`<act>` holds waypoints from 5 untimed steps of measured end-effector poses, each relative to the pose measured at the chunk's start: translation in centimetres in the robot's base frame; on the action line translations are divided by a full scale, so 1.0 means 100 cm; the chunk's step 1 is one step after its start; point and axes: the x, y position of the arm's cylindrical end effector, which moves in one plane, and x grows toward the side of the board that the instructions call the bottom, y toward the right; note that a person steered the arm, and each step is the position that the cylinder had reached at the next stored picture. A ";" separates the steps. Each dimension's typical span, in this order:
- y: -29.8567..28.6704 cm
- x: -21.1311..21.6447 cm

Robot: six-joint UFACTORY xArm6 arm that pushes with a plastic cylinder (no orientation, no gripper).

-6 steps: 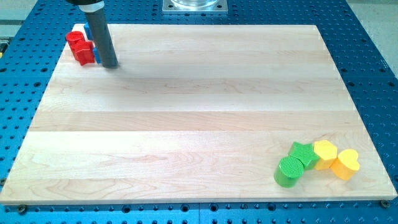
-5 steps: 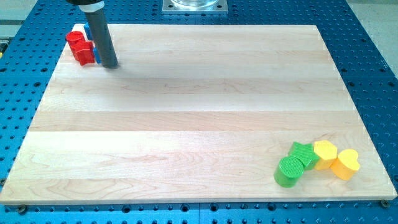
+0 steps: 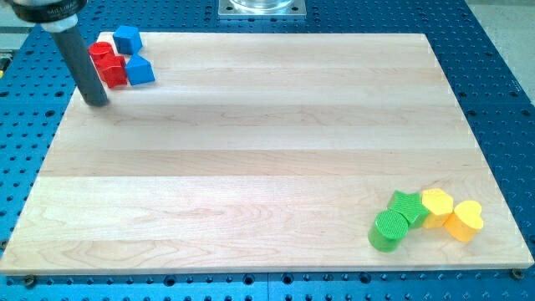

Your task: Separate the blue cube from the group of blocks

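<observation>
A group of blocks sits at the board's top left corner. A blue triangular block (image 3: 140, 70) touches the right side of a red block (image 3: 113, 71). A second red block (image 3: 102, 52) lies just above that one, and another blue block (image 3: 126, 38) sits at the top of the group. My tip (image 3: 96, 103) rests on the board to the left of and below the group, a short gap from the lower red block. It touches no block.
The wooden board (image 3: 267, 150) lies on a blue perforated table. At the bottom right a green cylinder (image 3: 387, 230), a green star (image 3: 408, 206), a yellow block (image 3: 437, 203) and a yellow heart (image 3: 465, 219) are clustered near the board's edge.
My rod moved from the right side of the group to its lower left. Both blue blocks, mostly hidden behind the rod before, now show fully.
</observation>
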 end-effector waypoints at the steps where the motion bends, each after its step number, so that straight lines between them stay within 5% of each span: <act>1: -0.013 -0.059; 3: -0.039 -0.078; 5: -0.015 -0.147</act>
